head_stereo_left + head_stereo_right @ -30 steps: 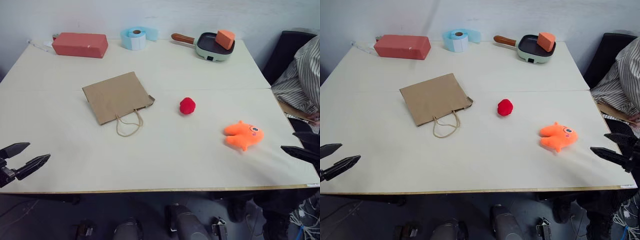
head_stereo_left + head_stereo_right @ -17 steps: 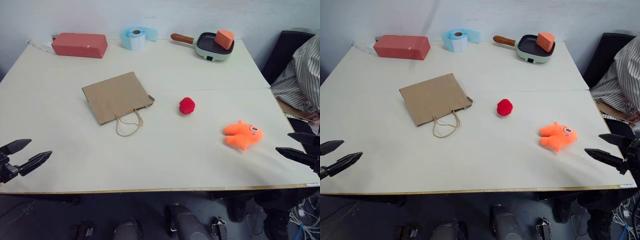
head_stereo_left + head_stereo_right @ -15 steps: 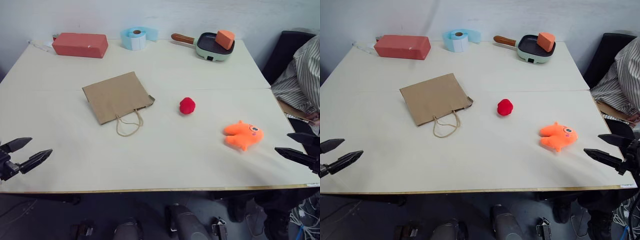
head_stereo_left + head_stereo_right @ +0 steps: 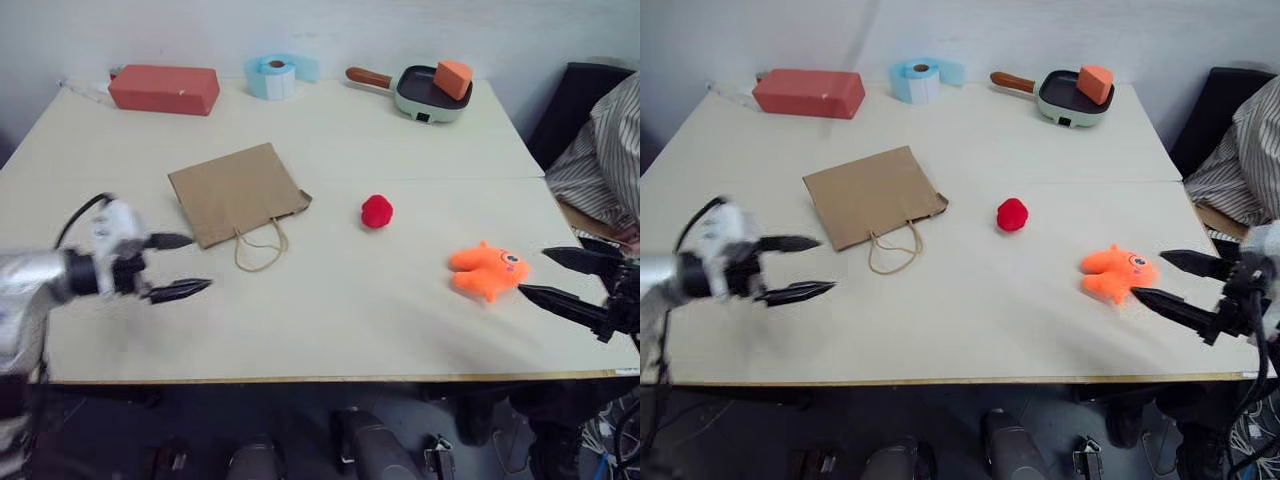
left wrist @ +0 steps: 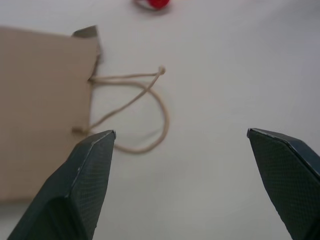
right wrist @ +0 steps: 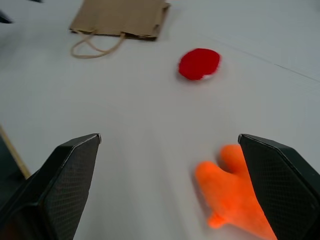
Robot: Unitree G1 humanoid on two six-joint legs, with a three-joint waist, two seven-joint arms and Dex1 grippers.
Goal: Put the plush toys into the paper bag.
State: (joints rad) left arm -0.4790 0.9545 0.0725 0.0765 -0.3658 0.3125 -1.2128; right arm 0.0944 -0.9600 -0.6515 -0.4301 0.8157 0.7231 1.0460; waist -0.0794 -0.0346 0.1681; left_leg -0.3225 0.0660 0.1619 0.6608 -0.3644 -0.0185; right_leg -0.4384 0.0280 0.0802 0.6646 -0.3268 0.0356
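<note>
Orange plush toy (image 4: 487, 271) lies just beside the right end effector (image 4: 555, 276) — untouched.

Paper bag (image 4: 235, 191) flat on my table (image 4: 330, 330) left of centre, handles toward me, ball toy (image 4: 376, 211) to its right, creature toy (image 4: 487, 270) nearer right, brick box (image 4: 164, 88), tape roll (image 4: 275, 77), pan (image 4: 425, 92) along far edge.

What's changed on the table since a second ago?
The left gripper swung in from the table's near left corner toward the paper bag, jaws open and empty. The right gripper slid in toward the orange plush, also open. Nothing was grasped. The bag, the red ball and the orange plush stayed put.
</note>
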